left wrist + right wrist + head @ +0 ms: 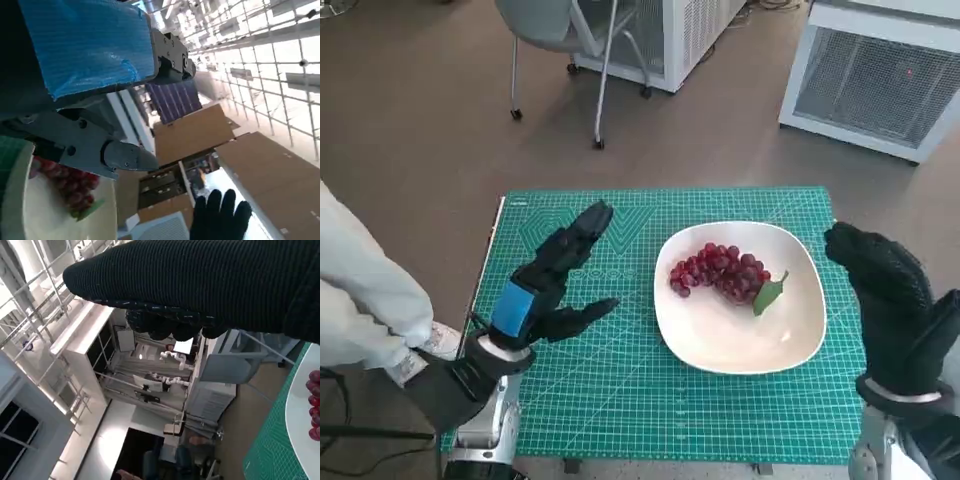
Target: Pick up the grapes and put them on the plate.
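A bunch of red grapes [717, 273] with a green leaf lies on the white plate [740, 340], toward its far side. The plate stands on the right half of the green cutting mat [580, 400]. My left hand [552, 280] hovers over the mat to the left of the plate, fingers spread, holding nothing. My right hand [892, 305] is raised at the plate's right edge, fingers extended and empty. In the left wrist view the grapes [70, 187] and the plate [30, 215] show past my left hand [85, 90], with my gloved right hand [220, 215] beyond. The right wrist view catches the grapes [315, 405] at its edge.
A person's pale trouser legs and shoes [435, 345] are at the left of the table. A chair [570, 40] and white cabinets [880, 70] stand on the floor beyond the table's far edge.
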{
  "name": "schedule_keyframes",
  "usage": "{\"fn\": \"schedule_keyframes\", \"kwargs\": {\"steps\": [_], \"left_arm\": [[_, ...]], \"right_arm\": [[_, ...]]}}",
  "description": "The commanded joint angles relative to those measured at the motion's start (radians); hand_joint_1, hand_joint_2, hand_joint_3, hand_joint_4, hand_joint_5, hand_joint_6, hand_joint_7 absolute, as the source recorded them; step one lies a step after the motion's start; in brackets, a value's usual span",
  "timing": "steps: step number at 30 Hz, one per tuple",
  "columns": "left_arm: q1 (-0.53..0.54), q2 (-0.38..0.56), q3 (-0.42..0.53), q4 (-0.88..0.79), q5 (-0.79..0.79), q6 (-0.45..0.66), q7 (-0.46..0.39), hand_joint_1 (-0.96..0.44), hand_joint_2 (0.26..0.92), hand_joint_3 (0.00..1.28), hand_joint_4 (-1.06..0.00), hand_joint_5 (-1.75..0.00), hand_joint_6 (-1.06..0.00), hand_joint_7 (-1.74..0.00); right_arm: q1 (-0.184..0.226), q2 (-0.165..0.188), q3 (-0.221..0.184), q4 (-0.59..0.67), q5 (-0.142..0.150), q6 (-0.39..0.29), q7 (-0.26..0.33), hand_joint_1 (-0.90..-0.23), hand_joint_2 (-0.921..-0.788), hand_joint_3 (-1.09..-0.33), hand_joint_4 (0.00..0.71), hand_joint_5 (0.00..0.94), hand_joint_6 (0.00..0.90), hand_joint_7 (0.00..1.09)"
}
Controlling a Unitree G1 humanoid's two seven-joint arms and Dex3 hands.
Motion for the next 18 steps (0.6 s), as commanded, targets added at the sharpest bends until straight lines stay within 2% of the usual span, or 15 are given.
{"fn": "schedule_keyframes", "kwargs": {"steps": [1,18], "left_arm": [[-0.018,-0.007,0.001,0.013,-0.026,-0.014,-0.001,0.05,0.921,0.11,-0.17,0.0,-0.29,-0.01],[-0.027,-0.008,0.012,0.035,-0.019,-0.038,0.042,-0.05,0.921,0.07,-0.23,-0.02,-0.3,-0.02]], "right_arm": [[0.001,0.0,-0.004,0.013,0.012,0.008,0.008,-0.471,-0.921,-0.548,0.646,0.0,0.308,0.71],[-0.001,0.006,-0.006,0.024,0.003,-0.004,0.002,-0.474,-0.921,-0.548,0.646,0.0,0.308,0.71]]}}
